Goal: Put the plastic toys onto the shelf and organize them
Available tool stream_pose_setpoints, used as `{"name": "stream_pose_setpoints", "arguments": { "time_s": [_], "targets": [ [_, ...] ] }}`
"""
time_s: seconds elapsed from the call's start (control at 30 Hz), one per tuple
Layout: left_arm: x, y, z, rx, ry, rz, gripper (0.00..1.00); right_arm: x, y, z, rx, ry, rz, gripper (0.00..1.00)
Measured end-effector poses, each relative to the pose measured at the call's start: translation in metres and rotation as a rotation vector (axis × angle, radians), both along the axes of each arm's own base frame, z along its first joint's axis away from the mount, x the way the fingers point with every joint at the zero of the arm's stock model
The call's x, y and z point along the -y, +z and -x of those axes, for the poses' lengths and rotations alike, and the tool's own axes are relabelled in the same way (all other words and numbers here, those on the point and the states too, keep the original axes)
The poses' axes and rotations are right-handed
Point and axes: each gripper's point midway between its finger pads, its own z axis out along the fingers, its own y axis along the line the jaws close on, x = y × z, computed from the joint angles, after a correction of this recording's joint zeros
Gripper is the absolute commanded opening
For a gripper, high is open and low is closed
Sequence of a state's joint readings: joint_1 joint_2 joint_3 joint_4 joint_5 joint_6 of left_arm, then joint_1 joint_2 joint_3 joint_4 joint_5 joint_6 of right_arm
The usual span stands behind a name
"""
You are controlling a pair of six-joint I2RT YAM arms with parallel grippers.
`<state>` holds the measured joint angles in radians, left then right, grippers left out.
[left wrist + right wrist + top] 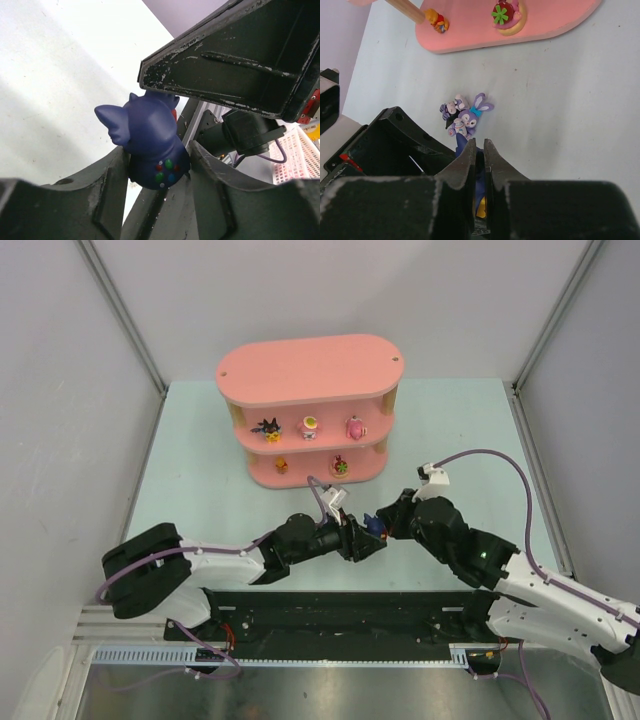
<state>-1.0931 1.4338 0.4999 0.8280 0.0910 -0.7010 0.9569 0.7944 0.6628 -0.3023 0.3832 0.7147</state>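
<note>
Just in front of the pink shelf [310, 365], the two arms are meeting over the pale worktop [200, 440], and most of what they are carrying is being covered by their own fingers. The left hand [157, 167] is clamping a dark blue figurine [150, 135] by its lower half. Its pointed ears and a cluster of red, green and blue dots are showing in the left wrist view, but its face is turning away from every camera. The right hand [480, 150] is gripping the figurine from the side. Its fingers are drawn almost together, with only a sliver of blue showing in the slit, so it seems to be pinching a thin part of the same toy. From above, the figurine is showing as no more than a blue speck between the two hands.

On the worktop just beyond the right hand, a purple rabbit [471, 116] is lying against a smaller, dark-headed figure [452, 107], too blurred to name. The arms are hiding both of them from the top camera.

On the shelf's middle board, a black-eared toy [267, 427], a yellow-topped toy [310, 425] and a pink toy [355, 427] are standing in a row. On the bottom board an orange toy [282, 466] and a red-and-green toy [341, 467] are sitting — the right wrist view is cutting the shelf off at its lowest board.
</note>
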Motion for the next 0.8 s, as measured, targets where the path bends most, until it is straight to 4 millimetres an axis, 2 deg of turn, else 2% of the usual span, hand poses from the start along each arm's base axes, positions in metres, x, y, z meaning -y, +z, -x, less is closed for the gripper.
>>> {"name": "stream_pose_setpoints", "arguments": {
  "time_s": [0.2, 0.23, 0.3, 0.33, 0.43, 0.53, 0.6, 0.8],
  "targets": [
    [0.001, -0.001, 0.001, -0.006, -0.006, 0.003, 0.28, 0.002, -0.001, 0.0, -0.002, -0.004, 0.003, 0.0],
    [0.002, -0.001, 0.001, -0.007, -0.008, 0.004, 0.24, 0.002, -0.001, 0.0, -0.002, -0.004, 0.003, 0.05],
    [0.002, -0.001, 0.001, -0.006, -0.01, 0.006, 0.2, 0.002, -0.001, 0.0, -0.004, -0.003, 0.005, 0.23],
    [0.002, -0.001, 0.002, -0.006, -0.011, 0.006, 0.16, 0.002, -0.001, 0.0, -0.004, -0.003, 0.005, 0.4],
    [0.003, -0.002, 0.005, -0.008, -0.029, 0.007, 0.08, 0.002, 0.002, 0.001, 0.0, 0.0, -0.01, 0.69],
    [0.005, 0.003, 0.009, 0.001, -0.059, 0.029, 0.04, 0.005, 0.009, 0.0, 0.018, 0.004, -0.025, 0.81],
    [0.005, 0.012, 0.017, 0.027, -0.101, 0.081, 0.03, 0.009, 0.017, -0.002, 0.038, 0.011, -0.042, 0.85],
    [-0.004, 0.027, 0.046, 0.049, -0.263, 0.2, 0.0, 0.019, 0.046, -0.004, 0.123, 0.093, -0.103, 0.86]
  ]
}}
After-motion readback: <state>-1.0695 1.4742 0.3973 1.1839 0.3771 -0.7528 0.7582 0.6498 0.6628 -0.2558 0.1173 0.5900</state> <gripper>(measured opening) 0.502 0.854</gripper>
